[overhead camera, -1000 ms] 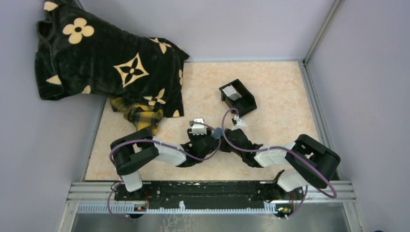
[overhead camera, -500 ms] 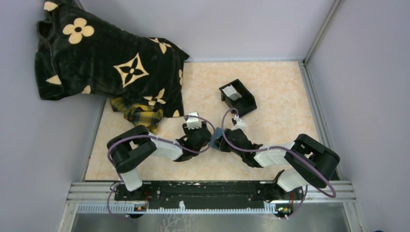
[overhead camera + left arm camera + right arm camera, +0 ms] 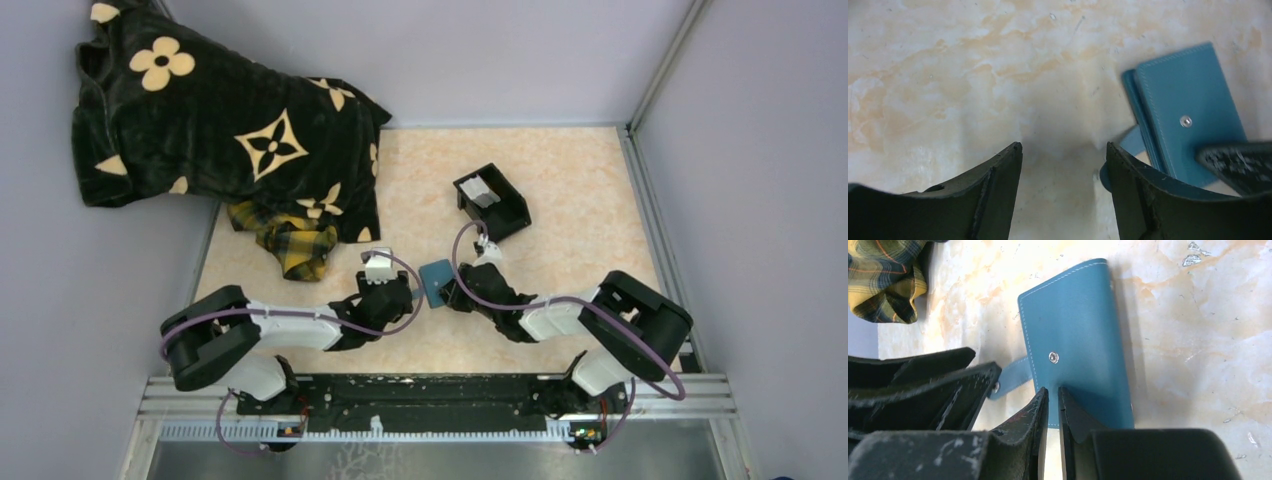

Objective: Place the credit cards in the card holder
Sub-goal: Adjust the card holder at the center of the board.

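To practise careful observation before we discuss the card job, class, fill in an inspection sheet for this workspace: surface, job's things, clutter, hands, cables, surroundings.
Surface: marbled peach tabletop, flat.
Job's things: blue wallet folded shut, strap unfastened, lying flat mid-table; pale cards in the black box farther back, count unclear.
Clutter: black flowered blanket over the far-left corner; yellow plaid cloth poking out beneath it.
Hands: left hand open over bare tabletop beside the wallet; right hand shut, tips at the wallet's near corner.
Cables: purple cables looped along both arms.
Surroundings: pale walls on three sides; metal rail at the near edge.
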Controlling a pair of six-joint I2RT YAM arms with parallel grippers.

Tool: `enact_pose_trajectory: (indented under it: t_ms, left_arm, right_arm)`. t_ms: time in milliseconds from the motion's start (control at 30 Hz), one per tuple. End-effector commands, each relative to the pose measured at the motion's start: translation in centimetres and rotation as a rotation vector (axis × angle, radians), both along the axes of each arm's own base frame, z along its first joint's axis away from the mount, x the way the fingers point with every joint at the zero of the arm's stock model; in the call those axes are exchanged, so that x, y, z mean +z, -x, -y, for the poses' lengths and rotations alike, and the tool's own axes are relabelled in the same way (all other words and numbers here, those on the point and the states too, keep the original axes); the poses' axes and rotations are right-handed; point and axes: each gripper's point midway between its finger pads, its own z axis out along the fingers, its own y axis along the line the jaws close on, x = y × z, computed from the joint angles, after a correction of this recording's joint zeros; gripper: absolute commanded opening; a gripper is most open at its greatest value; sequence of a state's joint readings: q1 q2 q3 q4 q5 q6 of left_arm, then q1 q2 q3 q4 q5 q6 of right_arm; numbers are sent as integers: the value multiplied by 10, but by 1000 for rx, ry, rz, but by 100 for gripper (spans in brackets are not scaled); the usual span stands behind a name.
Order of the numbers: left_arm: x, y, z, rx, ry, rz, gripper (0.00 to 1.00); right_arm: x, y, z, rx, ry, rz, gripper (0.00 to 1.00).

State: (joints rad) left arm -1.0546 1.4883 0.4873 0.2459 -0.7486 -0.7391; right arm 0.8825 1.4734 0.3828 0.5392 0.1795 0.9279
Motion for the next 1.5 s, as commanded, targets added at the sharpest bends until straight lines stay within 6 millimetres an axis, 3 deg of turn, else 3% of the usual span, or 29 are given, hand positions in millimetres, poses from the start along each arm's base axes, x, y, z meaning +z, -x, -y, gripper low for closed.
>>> enact_pose_trajectory:
  t_ms: [0,133,367,600,800,1033,1133,1267,1467]
  left_arm:
    - [10,24,13,-147,34,-19,70]
    - [24,30,19,-189,64,6,71]
    - [33,27,18,-180,54,21,71]
    - [41,26,14,-149,73,42,71]
    - [57,20,16,-137,82,81,71]
    - [78,4,45,-193,46,129,72]
    - [77,-4,61,-233,45,133,72]
    - [63,-13,78,-282,47,89,72]
    - [51,-24,81,-282,49,75,71]
  right_arm:
    - [-31,11,12,16,107,-69,15]
    - [-32,13,7,47,106,-74,15]
    - [-30,14,4,73,116,-71,16]
    - [-14,13,6,84,109,-33,18]
    - [6,10,5,103,119,10,29]
    - [28,9,2,125,93,54,40]
    - [38,11,0,144,71,74,41]
    - [50,13,4,148,65,96,41]
    - [51,19,19,133,88,102,41]
